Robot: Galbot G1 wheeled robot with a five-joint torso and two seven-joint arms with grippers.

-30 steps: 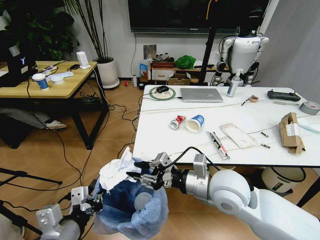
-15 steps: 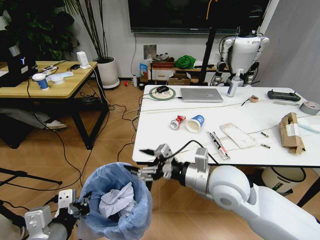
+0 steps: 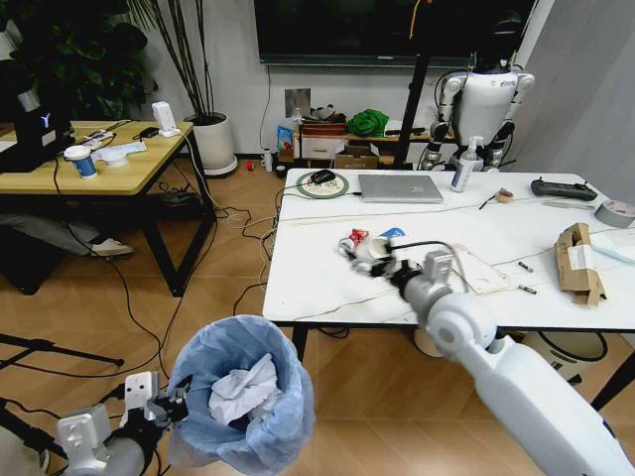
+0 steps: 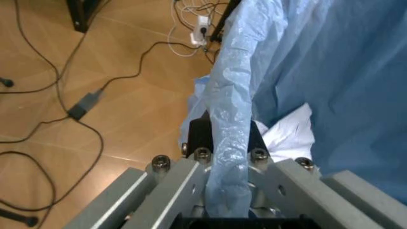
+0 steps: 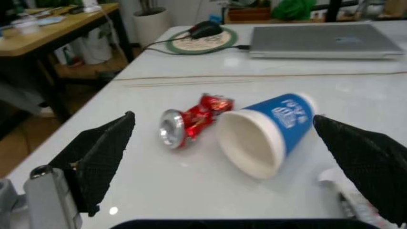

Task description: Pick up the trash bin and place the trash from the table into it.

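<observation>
The trash bin (image 3: 238, 416), lined with a crinkled blue bag, hangs low at the front left with crumpled white paper (image 3: 241, 390) inside. My left gripper (image 3: 171, 405) is shut on its bagged rim (image 4: 229, 124). My right gripper (image 3: 375, 262) is open just above the white table (image 3: 317, 288). Its black fingers (image 5: 102, 152) spread wide on either side of a crushed red can (image 5: 190, 123) and a tipped blue-white paper cup (image 5: 270, 131). Further right on the table lie a flat white packet (image 3: 486, 273) and a torn brown cardboard box (image 3: 577, 260).
At the table's far side are a silver laptop (image 3: 400, 187), a mouse on a round pad (image 3: 321, 179), a spray bottle (image 3: 462, 166), a black controller (image 3: 563, 188) and a grey tape roll (image 3: 615, 212). A wooden desk (image 3: 99, 169) stands left, with cables across the floor.
My right gripper has gone from above the bin across to the table by the can and cup. The crumpled paper now lies in the bin, which sits upright.
</observation>
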